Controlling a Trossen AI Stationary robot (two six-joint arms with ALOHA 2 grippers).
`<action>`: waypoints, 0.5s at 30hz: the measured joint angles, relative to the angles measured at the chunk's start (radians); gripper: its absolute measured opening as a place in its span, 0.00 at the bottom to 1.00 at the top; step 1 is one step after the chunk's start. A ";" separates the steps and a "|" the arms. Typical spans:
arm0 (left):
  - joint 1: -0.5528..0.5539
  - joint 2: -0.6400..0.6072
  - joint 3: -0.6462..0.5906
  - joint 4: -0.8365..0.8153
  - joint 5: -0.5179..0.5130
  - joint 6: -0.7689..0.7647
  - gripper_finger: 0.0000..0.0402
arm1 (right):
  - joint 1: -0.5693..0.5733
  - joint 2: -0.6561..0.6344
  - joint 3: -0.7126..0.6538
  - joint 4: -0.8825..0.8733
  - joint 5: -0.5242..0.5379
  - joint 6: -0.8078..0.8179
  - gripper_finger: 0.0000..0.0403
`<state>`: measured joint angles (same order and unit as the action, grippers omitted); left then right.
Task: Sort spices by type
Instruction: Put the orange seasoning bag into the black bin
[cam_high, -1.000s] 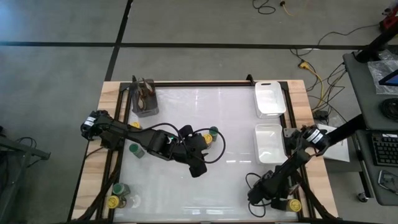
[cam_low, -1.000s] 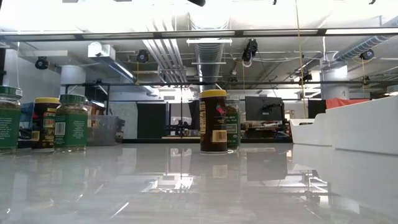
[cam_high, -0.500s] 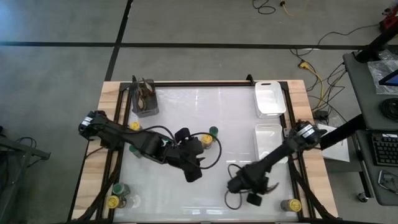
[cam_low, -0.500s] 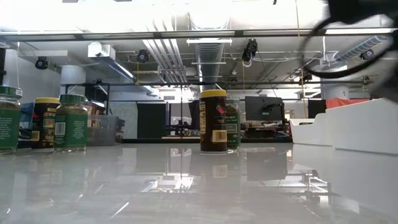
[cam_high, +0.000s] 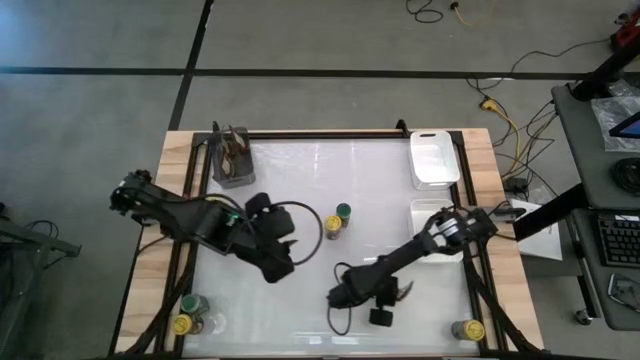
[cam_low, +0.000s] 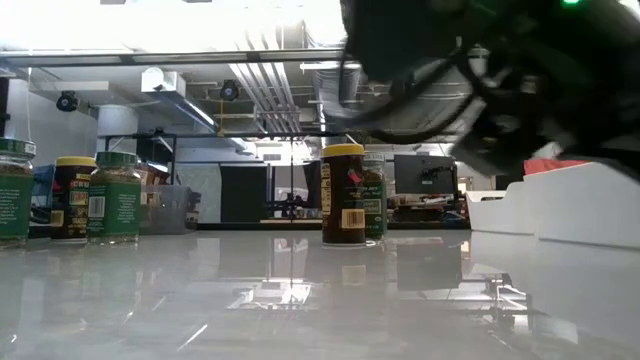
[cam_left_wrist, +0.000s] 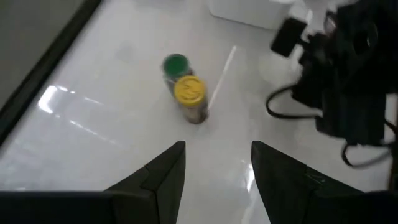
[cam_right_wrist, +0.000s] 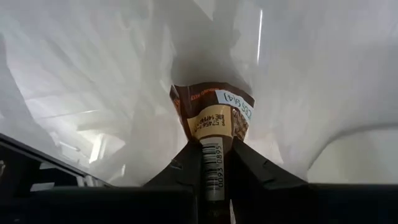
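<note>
Two spice jars stand together mid-table, one with a yellow lid (cam_high: 333, 224) (cam_left_wrist: 189, 91) and one with a green lid (cam_high: 344, 211) (cam_left_wrist: 176, 63). My left gripper (cam_high: 279, 268) (cam_left_wrist: 217, 155) hangs open to their left, fingers pointing at them, nothing between. My right gripper (cam_high: 346, 297) (cam_right_wrist: 212, 157) is over the near middle of the table, shut on a small brown thing with white barcode labels (cam_right_wrist: 211, 118). Whether that thing is a jar I cannot tell. My right gripper pinches the brown thing between its two fingers at a narrow white barcode strip (cam_right_wrist: 211, 149). The rest of the thing sticks out past the fingertips. The fingers slant down toward the table. The low view shows nothing of it on the table.
Two jars (cam_high: 193, 312) stand at the near-left corner and a yellow-lidded one (cam_high: 472, 329) at the near right. A grey cup of brown sticks (cam_high: 233, 160) is at the far left. Two white trays (cam_high: 434, 158) (cam_high: 430, 222) line the right side.
My right gripper has swung from the near-right corner toward the table's left, to the near middle, leaving the yellow-lidded jar behind. My left gripper has drawn back from the two middle jars toward the left edge and risen a little.
</note>
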<state>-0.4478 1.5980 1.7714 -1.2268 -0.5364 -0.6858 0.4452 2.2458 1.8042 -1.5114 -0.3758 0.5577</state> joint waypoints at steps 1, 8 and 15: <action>-0.004 -0.008 0.000 -0.007 -0.012 -0.010 0.42 | -0.006 0.014 0.027 -0.008 0.004 -0.009 0.11; -0.015 -0.030 0.000 -0.010 -0.059 -0.024 0.42 | -0.047 0.080 0.184 -0.043 0.060 -0.079 0.14; -0.015 -0.020 -0.006 -0.008 -0.068 -0.032 0.42 | -0.056 0.080 0.215 -0.035 0.082 -0.089 0.22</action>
<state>-0.4633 1.5782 1.7653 -1.2350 -0.6044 -0.7182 0.3893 2.3260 2.0188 -1.5459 -0.2940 0.4690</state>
